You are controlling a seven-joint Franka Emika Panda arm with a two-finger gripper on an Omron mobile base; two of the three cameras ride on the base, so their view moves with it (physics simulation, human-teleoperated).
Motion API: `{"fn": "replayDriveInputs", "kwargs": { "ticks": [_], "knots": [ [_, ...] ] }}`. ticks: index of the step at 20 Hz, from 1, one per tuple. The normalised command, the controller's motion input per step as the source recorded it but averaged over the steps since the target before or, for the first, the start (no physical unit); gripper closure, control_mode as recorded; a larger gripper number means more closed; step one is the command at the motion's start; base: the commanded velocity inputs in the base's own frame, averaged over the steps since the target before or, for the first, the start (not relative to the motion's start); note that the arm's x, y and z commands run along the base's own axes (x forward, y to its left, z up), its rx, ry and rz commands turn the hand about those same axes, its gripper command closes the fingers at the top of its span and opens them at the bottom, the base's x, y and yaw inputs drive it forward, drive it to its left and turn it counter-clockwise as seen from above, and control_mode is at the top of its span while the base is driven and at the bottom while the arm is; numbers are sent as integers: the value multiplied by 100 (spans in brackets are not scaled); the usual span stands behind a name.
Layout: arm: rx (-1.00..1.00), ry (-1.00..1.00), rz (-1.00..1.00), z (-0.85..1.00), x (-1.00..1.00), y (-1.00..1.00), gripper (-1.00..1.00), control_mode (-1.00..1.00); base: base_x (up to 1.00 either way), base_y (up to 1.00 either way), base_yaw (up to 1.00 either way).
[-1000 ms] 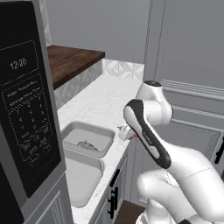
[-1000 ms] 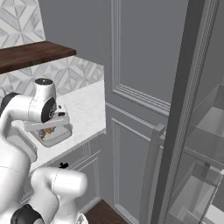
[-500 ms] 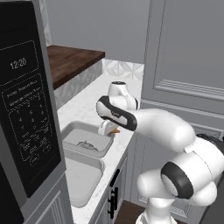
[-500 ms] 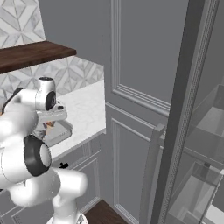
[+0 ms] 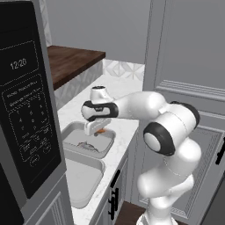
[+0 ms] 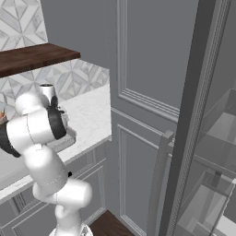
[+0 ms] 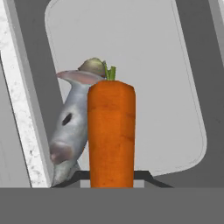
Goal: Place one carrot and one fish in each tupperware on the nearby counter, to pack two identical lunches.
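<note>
My gripper [image 5: 98,128] is shut on an orange carrot [image 5: 102,130] and hangs just above the far tupperware [image 5: 107,143] on the white counter [image 5: 121,92]. In the hand view the carrot [image 7: 111,135] stands upright between my gripper [image 7: 111,178] tips, its green stub on top. A grey fish [image 7: 72,127] lies in that tupperware [image 7: 144,65] to the left of the carrot, close by its wall. From the left base view the fish [image 5: 88,146] rests on the tray floor below the hand. A second tupperware [image 5: 90,163], nearer the camera, sits next to the first.
A black microwave [image 5: 26,118] fills the left foreground beside the trays. A dark brown wooden top [image 5: 72,61] lies behind the counter. Grey panelled doors [image 5: 189,66] rise on the right, with black-handled cabinets [image 5: 115,193] under the counter.
The arm has swung left across the counter with the carrot in its grip and now holds it over the far tray with the fish. The jaws stayed shut.
</note>
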Motion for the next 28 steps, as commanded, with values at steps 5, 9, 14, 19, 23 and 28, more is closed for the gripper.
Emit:
{"fn": "replayDriveInputs", "kwargs": {
  "ticks": [5, 9, 14, 19, 23, 28],
  "knots": [
    [-2, 0, 0, -60, 40, 13, 100, -100, 0, 0, 0],
    [0, -2, 0, -62, 11, 5, 100, -100, 0, 0, 0],
    [0, -15, 0, -4, -3, 0, 100, -100, 0, 0, 0],
    [0, -19, 0, 0, 6, 4, 100, -100, 0, 0, 0],
    [0, -6, 0, 0, 0, 6, 100, -100, 0, 0, 0],
    [1, 0, 0, -1, 0, 0, 100, -100, 0, 0, 0]
  ]
}}
